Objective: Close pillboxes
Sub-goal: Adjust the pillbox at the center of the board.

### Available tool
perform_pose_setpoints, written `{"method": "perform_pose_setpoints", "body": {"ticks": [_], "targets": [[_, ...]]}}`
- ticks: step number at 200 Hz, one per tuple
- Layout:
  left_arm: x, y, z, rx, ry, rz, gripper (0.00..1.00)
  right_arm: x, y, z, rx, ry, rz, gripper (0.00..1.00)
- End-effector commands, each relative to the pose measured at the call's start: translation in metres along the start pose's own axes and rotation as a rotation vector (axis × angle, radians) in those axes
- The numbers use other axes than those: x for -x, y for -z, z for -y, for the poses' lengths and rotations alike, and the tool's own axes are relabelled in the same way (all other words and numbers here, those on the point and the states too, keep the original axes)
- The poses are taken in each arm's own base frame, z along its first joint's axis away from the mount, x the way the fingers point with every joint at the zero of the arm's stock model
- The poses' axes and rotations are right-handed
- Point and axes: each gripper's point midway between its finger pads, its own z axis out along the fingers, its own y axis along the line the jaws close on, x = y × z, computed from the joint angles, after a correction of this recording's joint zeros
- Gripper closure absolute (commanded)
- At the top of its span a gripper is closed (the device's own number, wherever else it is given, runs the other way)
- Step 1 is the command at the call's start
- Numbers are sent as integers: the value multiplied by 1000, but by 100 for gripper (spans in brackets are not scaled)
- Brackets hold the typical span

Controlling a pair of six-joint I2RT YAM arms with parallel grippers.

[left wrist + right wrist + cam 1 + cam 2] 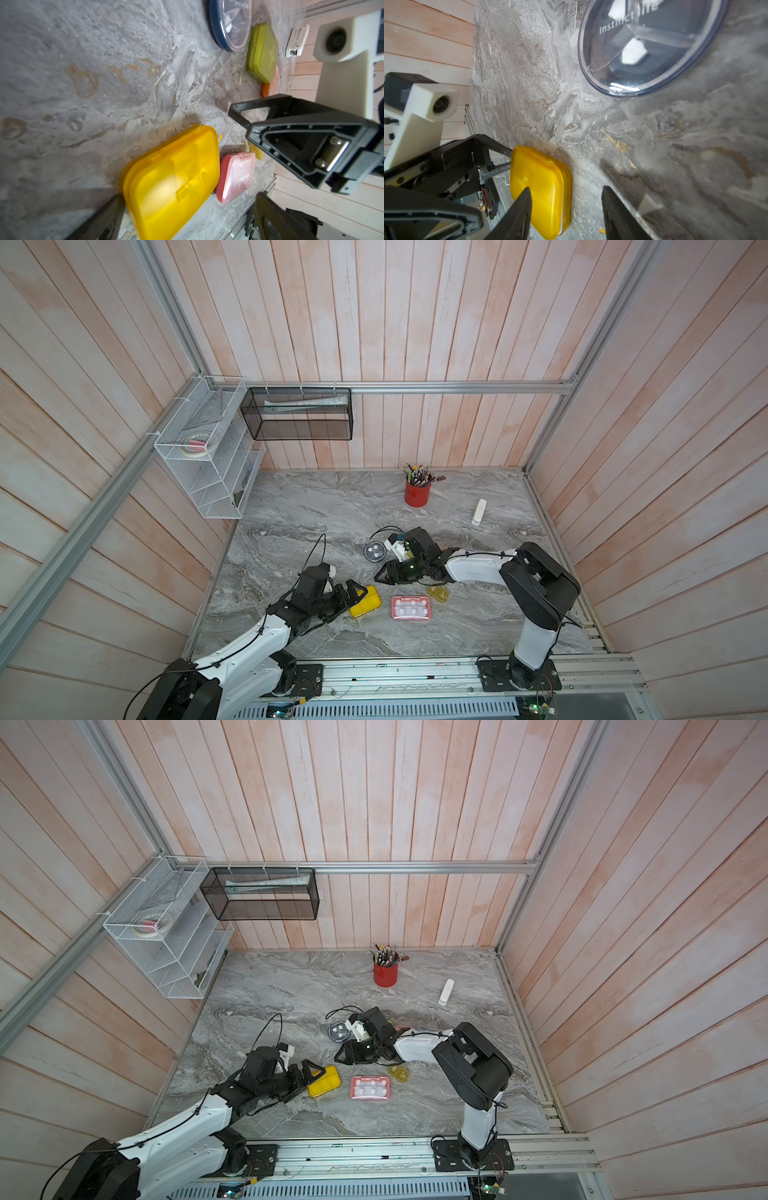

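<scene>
Reference: the yellow pillbox (365,603), flat on the tabletop (311,506), nearest my bases.

Left pincer (356,600): spread as wide as it goes, holding nothing. The left end of the yellow pillbox sits between its fingers (497,148); in the right wrist view one of them looks to be touching that end.

Yellow pillbox lid: down on the base, with a thin seam showing. I cannot tell whether it is latched.

Pink-red pillbox (411,608): just right of the yellow one, not touching. White pills show through its clear lid.

Small olive pillbox (438,594): further right of the yellow one, past the pink-red.

Right pincer (381,574): about half open and empty, low over the tabletop just beyond the yellow pillbox's far edge, tips pointing towards it.

Round dark pillbox (375,551): beyond the yellow one, past my right pincer. It has a clear lid with white pieces inside.

Lime-olive pillbox (262,54) and orange pillbox (268,87): farther off, close against each other. They show best from the left wrist and are partly hidden under my right arm in both top views.

Farthest from the yellow pillbox: white stick-shaped object (478,512) and red cup of pencils (417,493).

Handling (judgement): the boxes look light and made of stiff, slick moulded plastic. They would likely skate on the polished tabletop under any sideways push. I would brace the yellow box's short end with the left pincer and press straight down on the lid near the latch edge, away from the hinge. Pinching across the lid risks popping it open.
</scene>
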Motion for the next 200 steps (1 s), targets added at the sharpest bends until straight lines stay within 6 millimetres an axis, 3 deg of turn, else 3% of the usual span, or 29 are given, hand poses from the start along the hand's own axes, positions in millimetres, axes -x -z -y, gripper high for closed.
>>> {"method": "perform_pose_setpoints", "body": {"ticks": [1,53,132,166,200], "targets": [[1,-3,-12,59,-42,-22,0,2,7,-2,1,4,24,44],[17,-5,-9,75,-76,-38,0,0,7,-2,3,3,19,44],[-17,8,-10,-24,22,-95,0,-9,1,-1,29,6,-25,44],[-18,8,-5,-51,26,-107,0,-11,-3,-3,42,-1,-30,44],[-19,-4,5,-122,46,-156,0,-14,-6,-5,40,-8,-38,44]]}}
